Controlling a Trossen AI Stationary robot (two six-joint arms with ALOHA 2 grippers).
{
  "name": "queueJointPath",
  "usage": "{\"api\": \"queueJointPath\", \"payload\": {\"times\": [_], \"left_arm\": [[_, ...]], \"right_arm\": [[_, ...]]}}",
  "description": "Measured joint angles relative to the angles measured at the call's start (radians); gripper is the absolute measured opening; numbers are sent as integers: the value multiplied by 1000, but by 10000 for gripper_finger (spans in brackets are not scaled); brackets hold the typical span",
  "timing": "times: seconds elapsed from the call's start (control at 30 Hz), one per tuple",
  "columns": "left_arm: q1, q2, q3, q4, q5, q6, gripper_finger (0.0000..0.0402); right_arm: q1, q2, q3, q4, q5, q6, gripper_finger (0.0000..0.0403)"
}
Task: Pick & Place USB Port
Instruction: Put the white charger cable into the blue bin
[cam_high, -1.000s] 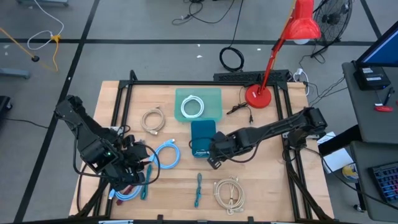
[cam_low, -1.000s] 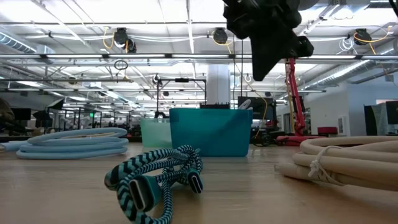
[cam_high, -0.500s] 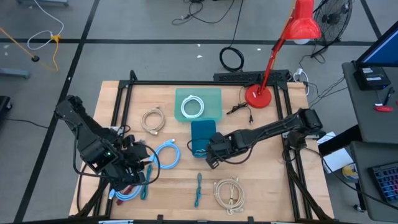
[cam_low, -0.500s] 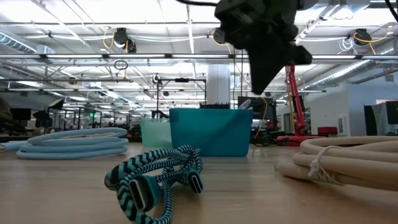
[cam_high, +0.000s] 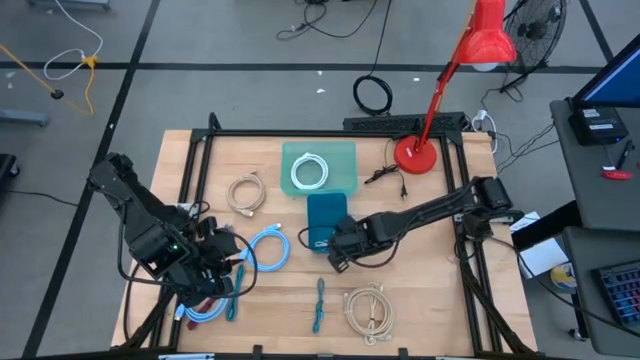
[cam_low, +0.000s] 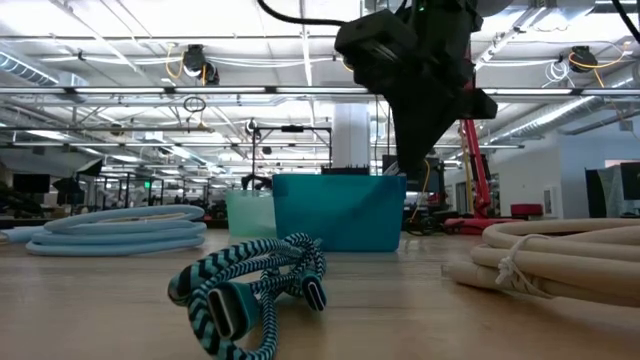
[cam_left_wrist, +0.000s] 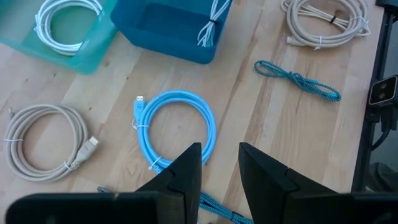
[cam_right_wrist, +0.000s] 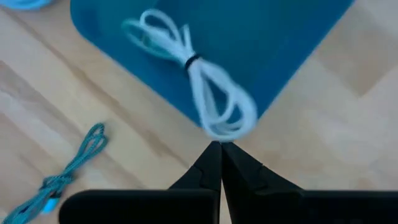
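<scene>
The left gripper (cam_high: 225, 278) waits at the table's left with fingers part open and empty, above the light blue cable (cam_left_wrist: 177, 127). The right gripper (cam_high: 337, 258) — pinched shut, holding nothing — hangs just beside the dark teal bin (cam_high: 326, 218), where the white USB cable (cam_right_wrist: 199, 87) lies over its near edge. It has crept leftward since a second ago.

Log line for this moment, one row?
right gripper: shut, empty | over dark teal bin | left gripper: waiting, above blue cable coil
</scene>
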Motion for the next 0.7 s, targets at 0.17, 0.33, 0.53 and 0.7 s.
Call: {"api": "queueJointPath", "payload": {"times": [0.17,0.33,0.53,0.7], "left_arm": [[0,0,0,1,0,0,108],[-4,0,0,0,0,-1,108],[-4,0,0,0,0,-1,108],[-4,0,0,0,0,-1,108]], "right_arm": [[-9,-2,1,-3,47,4,0],[-16,-3,1,9,55,0,0],[-28,-3,1,18,103,-10,0],[-50,13,-1,30,105,-35,0]]}}
